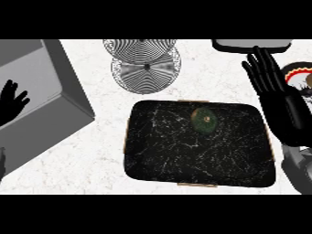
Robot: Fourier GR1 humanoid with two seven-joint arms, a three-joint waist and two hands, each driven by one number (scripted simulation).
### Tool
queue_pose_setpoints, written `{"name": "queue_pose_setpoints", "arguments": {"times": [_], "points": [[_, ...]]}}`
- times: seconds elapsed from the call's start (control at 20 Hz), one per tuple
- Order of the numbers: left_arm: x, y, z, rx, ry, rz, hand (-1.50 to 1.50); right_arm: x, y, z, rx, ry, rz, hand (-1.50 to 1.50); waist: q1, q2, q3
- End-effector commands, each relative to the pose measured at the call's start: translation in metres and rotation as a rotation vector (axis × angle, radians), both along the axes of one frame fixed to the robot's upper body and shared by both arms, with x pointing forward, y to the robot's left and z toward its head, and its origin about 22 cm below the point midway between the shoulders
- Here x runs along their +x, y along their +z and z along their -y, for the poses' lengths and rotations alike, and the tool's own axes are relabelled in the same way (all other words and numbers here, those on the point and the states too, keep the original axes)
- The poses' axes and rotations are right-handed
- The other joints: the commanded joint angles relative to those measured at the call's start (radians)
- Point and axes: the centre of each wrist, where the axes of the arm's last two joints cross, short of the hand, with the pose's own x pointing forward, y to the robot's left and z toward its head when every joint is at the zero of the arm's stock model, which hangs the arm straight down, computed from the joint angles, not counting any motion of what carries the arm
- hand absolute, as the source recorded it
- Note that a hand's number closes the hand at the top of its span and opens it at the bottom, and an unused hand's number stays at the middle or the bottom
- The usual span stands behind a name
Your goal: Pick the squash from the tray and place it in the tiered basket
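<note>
The squash lay on the black tray, near its far edge, just left of the right hand, whose straight, open fingers held nothing.

A dark marbled tray lay on the white counter, and a small green squash sat on it near its far edge. Beyond the tray stood the wire tiered basket, its round tiers seen from above. The right hand hung just beside the tray's right rim, fingers straight and apart. The left hand rested open at the left, over a grey box. A patterned plate showed at the right edge.
</note>
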Motion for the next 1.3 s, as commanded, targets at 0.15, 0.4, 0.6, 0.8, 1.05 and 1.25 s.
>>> {"name": "queue_pose_setpoints", "arguments": {"times": [0.15, 0.4, 0.6, 0.8, 1.05, 1.25], "points": [[-0.029, -0.043, 0.033, -0.083, -0.051, -0.021, 0.00, 0.013, 0.019, 0.020, -0.079, -0.367, 0.115, 1.50, -0.048, -0.044, -0.030], [-0.046, -0.058, 0.037, -0.174, -0.049, -0.049, 0.00, 0.001, -0.035, 0.085, 0.071, -0.967, -0.169, -1.50, -0.151, -0.043, -0.029], [-0.064, -0.072, 0.057, -0.205, -0.095, -0.041, 0.00, -0.009, -0.034, 0.055, 0.169, -1.073, -0.042, -1.50, -0.097, -0.050, -0.029], [-0.064, -0.077, 0.073, -0.203, -0.115, -0.038, 0.00, -0.034, -0.038, 0.023, 0.105, -0.946, -0.023, -1.50, -0.096, -0.047, -0.032], [-0.061, -0.066, 0.066, -0.186, -0.131, -0.038, 0.00, -0.062, -0.070, 0.021, -0.143, -0.793, -0.313, -1.50, -0.081, -0.043, -0.040], [-0.055, -0.062, 0.064, -0.172, -0.136, -0.027, 0.00, -0.069, -0.066, 0.038, -0.387, -0.715, -0.405, -1.50, -0.073, -0.034, -0.046]]}}
